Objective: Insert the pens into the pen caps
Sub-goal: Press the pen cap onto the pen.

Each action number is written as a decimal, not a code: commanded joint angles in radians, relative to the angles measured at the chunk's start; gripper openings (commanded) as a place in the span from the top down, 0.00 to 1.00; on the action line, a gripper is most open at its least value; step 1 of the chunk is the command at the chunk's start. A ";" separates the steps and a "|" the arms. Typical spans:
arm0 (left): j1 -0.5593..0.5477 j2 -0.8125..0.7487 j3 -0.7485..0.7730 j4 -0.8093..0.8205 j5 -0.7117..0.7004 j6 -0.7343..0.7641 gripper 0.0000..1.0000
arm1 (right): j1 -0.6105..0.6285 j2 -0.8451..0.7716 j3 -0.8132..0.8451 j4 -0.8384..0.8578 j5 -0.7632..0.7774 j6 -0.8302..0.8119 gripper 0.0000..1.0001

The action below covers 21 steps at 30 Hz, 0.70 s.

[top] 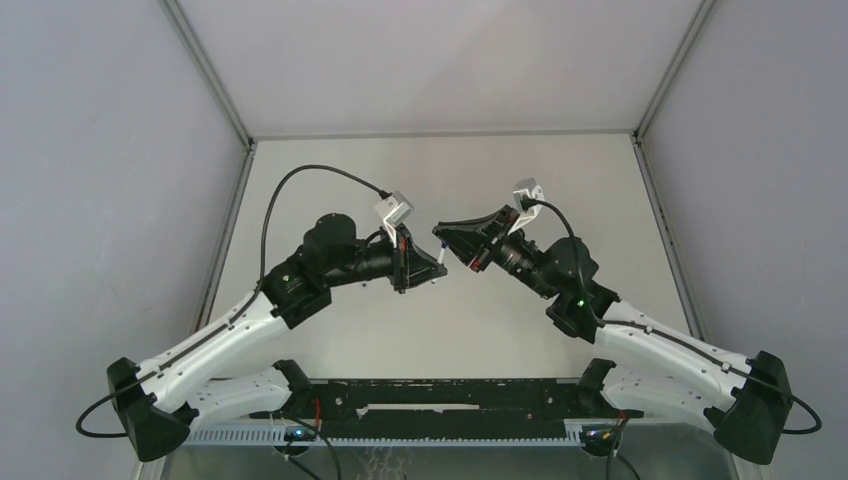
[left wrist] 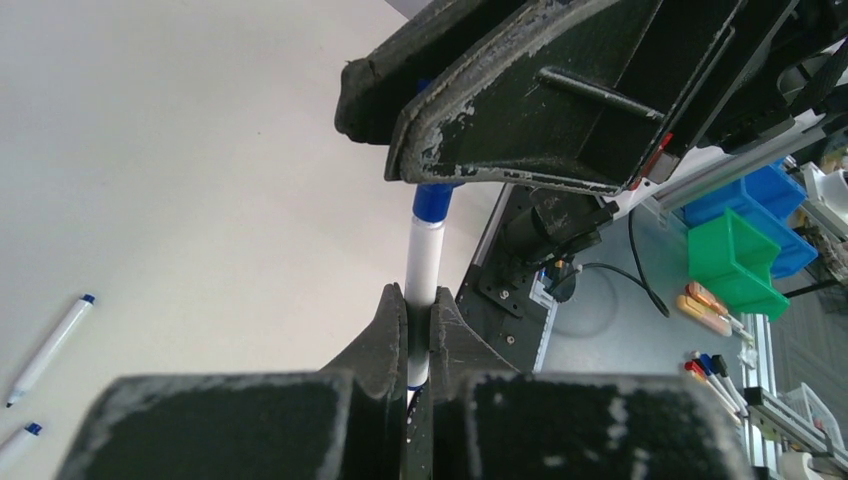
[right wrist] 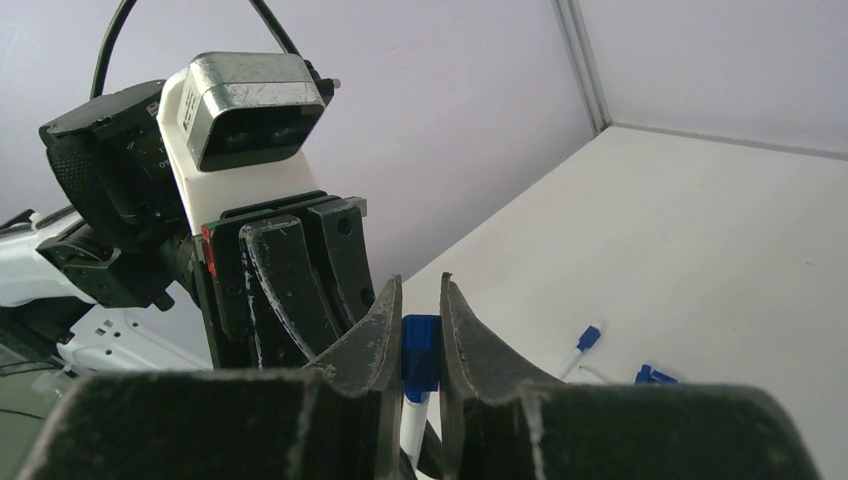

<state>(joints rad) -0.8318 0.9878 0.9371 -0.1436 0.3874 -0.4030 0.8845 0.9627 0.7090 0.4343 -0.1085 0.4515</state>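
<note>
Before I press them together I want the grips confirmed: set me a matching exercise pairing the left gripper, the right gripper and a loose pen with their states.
Column one:
1 left gripper
2 right gripper
3 loose pen

Column two:
A lying on the table
B shut on the blue cap
C shut on the white pen

Pairs: 1-C, 2-B, 3-A.

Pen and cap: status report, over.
Left gripper shut on pen. Right gripper shut on cap, cap meeting pen tip, midair. Nothing between them; loose pens lie well aside.
</note>
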 commanded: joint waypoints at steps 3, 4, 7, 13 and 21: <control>0.066 -0.038 0.163 0.495 -0.149 -0.066 1.00 | 0.137 0.071 -0.129 -0.303 -0.205 0.003 1.00; 0.068 -0.039 0.169 0.498 -0.149 -0.066 1.00 | 0.142 0.073 -0.132 -0.306 -0.200 -0.001 1.00; 0.072 -0.041 0.188 0.507 -0.151 -0.064 1.00 | 0.157 0.082 -0.134 -0.319 -0.189 -0.014 1.00; 0.081 -0.053 0.208 0.525 -0.158 -0.070 1.00 | 0.190 0.120 -0.138 -0.332 -0.186 -0.038 1.00; 0.115 -0.080 0.215 0.534 -0.171 -0.078 1.00 | 0.222 0.101 -0.201 -0.329 -0.180 -0.032 1.00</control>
<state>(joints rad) -0.8032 0.9859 0.9371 -0.2295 0.4149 -0.4187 0.9779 1.0031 0.6418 0.5278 0.0235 0.4095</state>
